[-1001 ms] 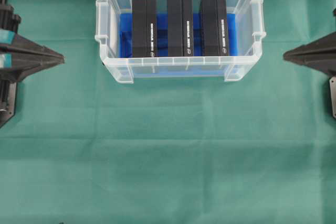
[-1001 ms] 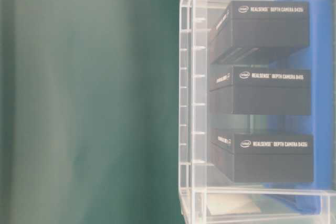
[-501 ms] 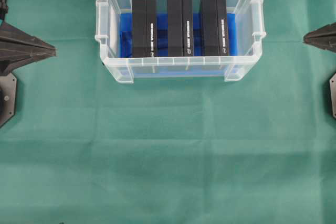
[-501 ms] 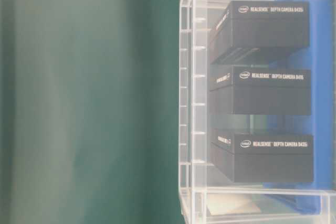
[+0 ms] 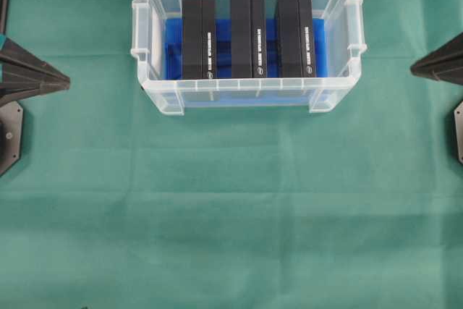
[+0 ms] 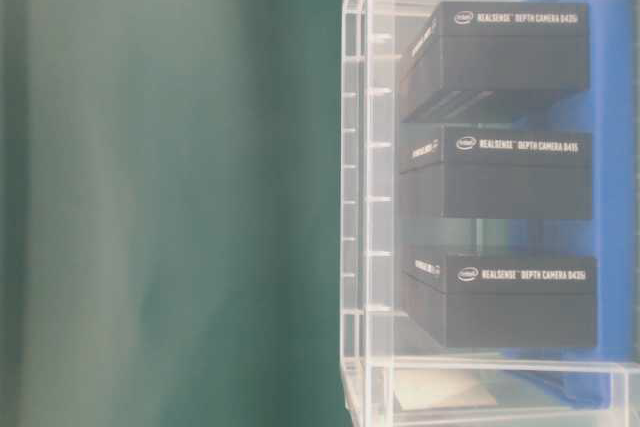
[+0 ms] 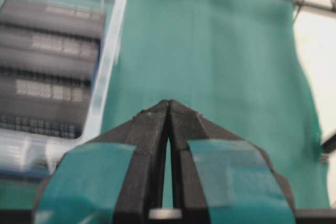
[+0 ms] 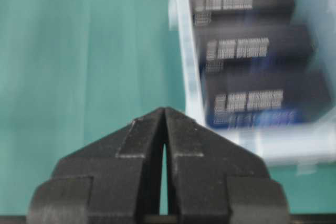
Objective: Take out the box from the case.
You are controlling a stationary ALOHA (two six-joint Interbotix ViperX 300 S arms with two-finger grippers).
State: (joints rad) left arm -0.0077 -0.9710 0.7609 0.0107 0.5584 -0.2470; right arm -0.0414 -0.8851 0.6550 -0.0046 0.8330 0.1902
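Overhead view shows us three black boxes (image 5: 199,38) standing on edge, side by side in the case (image 5: 246,99) at twelve o'clock on the green cloth (image 5: 231,208). We judge them rigid, light cardboard with smooth faces; the exposed top edge seems the best hold. Left gripper (image 5: 65,77) at nine and right gripper (image 5: 414,70) at three are both pinched closed, empty, well apart from the case. Wrist views blur the lettering.
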